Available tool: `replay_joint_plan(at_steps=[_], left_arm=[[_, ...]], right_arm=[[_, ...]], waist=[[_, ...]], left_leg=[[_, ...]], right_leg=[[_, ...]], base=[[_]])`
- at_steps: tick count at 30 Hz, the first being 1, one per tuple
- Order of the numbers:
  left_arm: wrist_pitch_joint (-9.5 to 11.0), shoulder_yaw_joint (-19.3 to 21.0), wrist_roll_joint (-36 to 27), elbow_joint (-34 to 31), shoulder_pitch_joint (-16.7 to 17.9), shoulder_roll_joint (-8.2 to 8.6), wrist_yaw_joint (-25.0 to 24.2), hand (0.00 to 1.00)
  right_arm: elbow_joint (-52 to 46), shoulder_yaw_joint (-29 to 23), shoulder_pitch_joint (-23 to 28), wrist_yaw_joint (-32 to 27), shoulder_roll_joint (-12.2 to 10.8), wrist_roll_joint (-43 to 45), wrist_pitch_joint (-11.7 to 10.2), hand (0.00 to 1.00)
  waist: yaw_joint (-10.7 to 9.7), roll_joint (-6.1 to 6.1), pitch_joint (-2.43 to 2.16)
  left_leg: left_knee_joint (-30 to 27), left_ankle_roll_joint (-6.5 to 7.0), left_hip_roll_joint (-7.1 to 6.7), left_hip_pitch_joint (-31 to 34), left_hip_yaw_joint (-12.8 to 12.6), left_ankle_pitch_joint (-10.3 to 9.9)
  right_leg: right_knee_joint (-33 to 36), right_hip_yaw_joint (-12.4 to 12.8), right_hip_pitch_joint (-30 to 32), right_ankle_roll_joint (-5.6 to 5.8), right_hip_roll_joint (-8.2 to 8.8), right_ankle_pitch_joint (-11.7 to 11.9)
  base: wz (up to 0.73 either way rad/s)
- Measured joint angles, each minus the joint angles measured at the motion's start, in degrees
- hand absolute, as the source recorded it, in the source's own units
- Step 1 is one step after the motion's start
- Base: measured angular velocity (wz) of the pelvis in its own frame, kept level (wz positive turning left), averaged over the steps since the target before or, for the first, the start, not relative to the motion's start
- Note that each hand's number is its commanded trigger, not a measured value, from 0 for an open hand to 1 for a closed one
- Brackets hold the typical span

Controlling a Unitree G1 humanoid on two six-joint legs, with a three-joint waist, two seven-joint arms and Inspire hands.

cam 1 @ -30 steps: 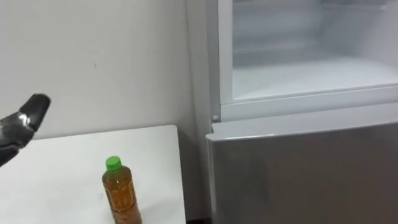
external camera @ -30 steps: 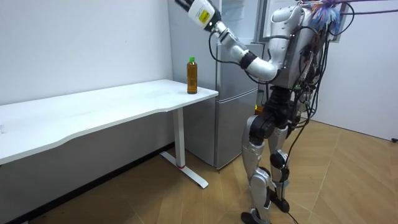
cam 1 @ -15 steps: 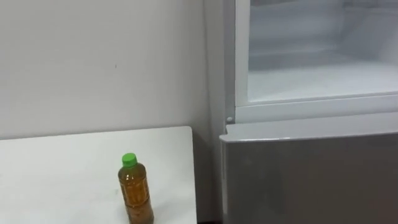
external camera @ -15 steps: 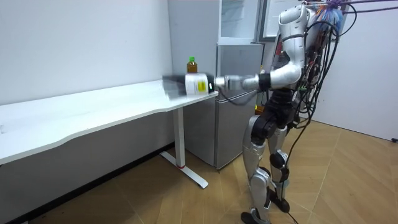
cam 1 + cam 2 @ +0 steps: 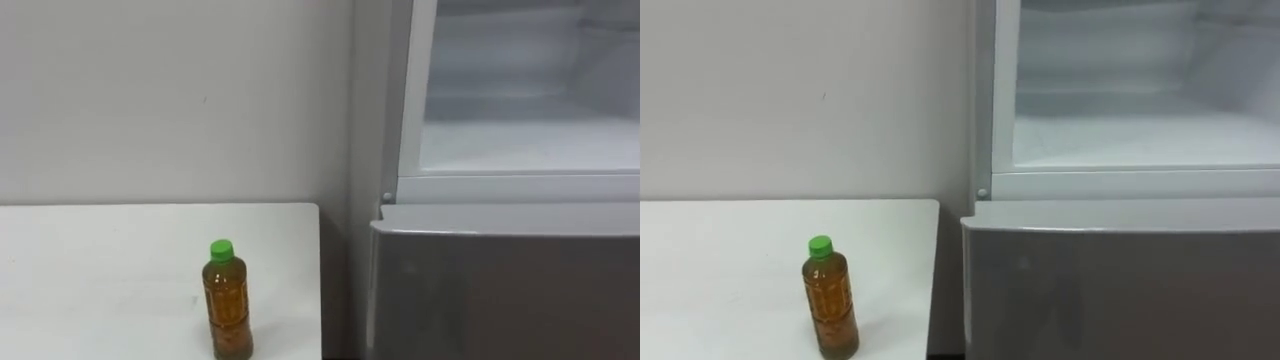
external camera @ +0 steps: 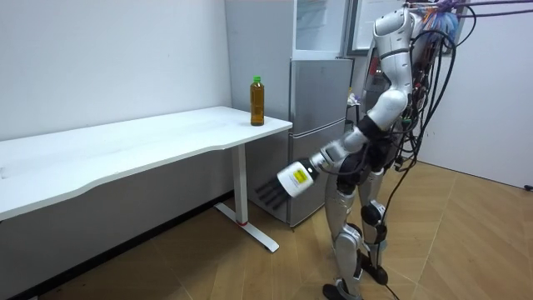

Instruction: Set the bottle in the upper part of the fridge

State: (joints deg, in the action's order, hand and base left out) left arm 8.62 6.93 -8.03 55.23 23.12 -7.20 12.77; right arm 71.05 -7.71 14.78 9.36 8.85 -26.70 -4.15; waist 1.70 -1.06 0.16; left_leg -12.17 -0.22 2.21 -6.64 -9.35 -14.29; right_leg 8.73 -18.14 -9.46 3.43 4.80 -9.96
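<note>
A bottle (image 5: pixel 228 312) of amber drink with a green cap stands upright near the right end of the white table (image 5: pixel 100 262), close to its front edge. In the room view the same bottle (image 6: pixel 257 101) stands at the table's corner beside the fridge (image 6: pixel 321 125). The fridge's upper compartment (image 5: pixel 525 140) is open, its white inside bare. I stand in front of the fridge. My left hand (image 6: pixel 271 194) hangs low before the fridge's lower door, fingers straight, holding nothing, well below and apart from the bottle.
The grey lower fridge door (image 5: pixel 500 285) is closed and sits right beside the table's end. A plain white wall (image 5: pixel 170 100) runs behind the table. The long table (image 6: pixel 125 146) stretches toward the room view's left over the wooden floor (image 6: pixel 250 271).
My left arm has swung down from above the table's end to low in front of the fridge. The head camera has turned a little left; the bottle has not moved.
</note>
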Motion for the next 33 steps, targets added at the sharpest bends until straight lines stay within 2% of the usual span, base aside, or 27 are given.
replay_joint_plan(at_steps=[2, 7, 11, 13, 15, 17, 23, 33], left_arm=[[-2.2, 0.0, 0.9, 3.4, -0.2, 0.05, -1.0, 0.0], [-6.2, -0.4, 4.8, 7.1, -1.2, 0.16, -3.4, 0.0], [-9.6, -2.1, 8.6, 8.0, -3.3, 0.47, -5.4, 0.0], [-10.6, -2.7, 10.6, 8.0, -4.2, 0.37, -6.7, 0.0], [-11.2, -2.9, 12.4, 8.0, -5.4, 0.35, -7.7, 0.0], [-11.9, -4.9, 14.2, 8.0, -6.3, -0.37, -8.8, 0.0], [-13.5, -5.0, 15.0, 9.0, -7.1, -0.47, -11.6, 0.0], [-13.6, -4.9, 15.0, 9.3, -6.8, -0.16, -12.6, 0.0]], right_arm=[[0.1, 0.4, 0.0, 0.0, 0.2, 0.0, 0.1, 0.0], [0.1, 1.3, -0.2, 0.0, 0.2, 0.0, 0.6, 0.0], [0.1, 2.4, -1.4, -0.3, 0.2, 0.0, 1.6, 0.0], [0.1, 3.2, -1.8, -0.6, 0.2, 0.0, 1.8, 0.0], [0.1, 4.0, -2.0, -0.6, 0.2, 0.0, 1.8, 0.0], [0.1, 4.4, -2.3, -1.1, 0.3, 0.0, 1.8, 0.0], [0.3, 4.8, -2.5, -1.1, 0.4, -0.1, 2.4, 0.0], [0.3, 4.6, -2.5, -1.1, 0.4, -0.1, 2.5, 0.0]], waist=[[0.0, 0.11, -0.01], [-0.3, 0.42, -0.01], [-1.3, 0.96, 0.03], [-1.5, 1.25, 0.04], [-1.6, 1.43, 0.05], [-1.8, 1.39, 0.04], [-1.8, 1.23, 0.0], [-2.8, 0.78, 0.01]], left_leg=[[0.1, -0.01, 0.12, -0.1, -0.7, 0.0], [0.3, 0.0, 0.03, -0.3, -0.9, 0.0], [0.3, 0.0, 0.02, -0.1, -1.0, 0.0], [0.2, 0.0, 0.02, 0.0, -1.1, 0.0], [0.2, -0.01, 0.02, 0.0, -1.1, 0.0], [0.2, -0.01, 0.02, 0.0, -1.2, 0.0], [0.4, -0.03, 0.05, 0.1, -1.5, 0.0], [0.4, -0.09, 0.14, 0.1, -1.5, -0.1]], right_leg=[[0.1, 0.5, 0.3, -0.01, -0.07, 0.0], [0.1, 0.7, 0.3, -0.01, 0.0, 0.0], [0.1, 0.9, 0.5, -0.05, 0.01, -0.1], [0.0, 1.0, 0.5, -0.1, 0.01, -0.1], [0.0, 1.0, 0.5, -0.1, 0.0, -0.3], [-0.1, 1.1, 0.5, -0.07, -0.01, -0.3], [0.1, 1.5, 0.7, -0.03, -0.08, -0.4], [0.2, 1.3, 0.5, -0.05, -0.08, -0.3]], base=[[-0.11], [-0.03], [0.0], [0.0], [0.0], [0.0], [-0.03], [0.0]])
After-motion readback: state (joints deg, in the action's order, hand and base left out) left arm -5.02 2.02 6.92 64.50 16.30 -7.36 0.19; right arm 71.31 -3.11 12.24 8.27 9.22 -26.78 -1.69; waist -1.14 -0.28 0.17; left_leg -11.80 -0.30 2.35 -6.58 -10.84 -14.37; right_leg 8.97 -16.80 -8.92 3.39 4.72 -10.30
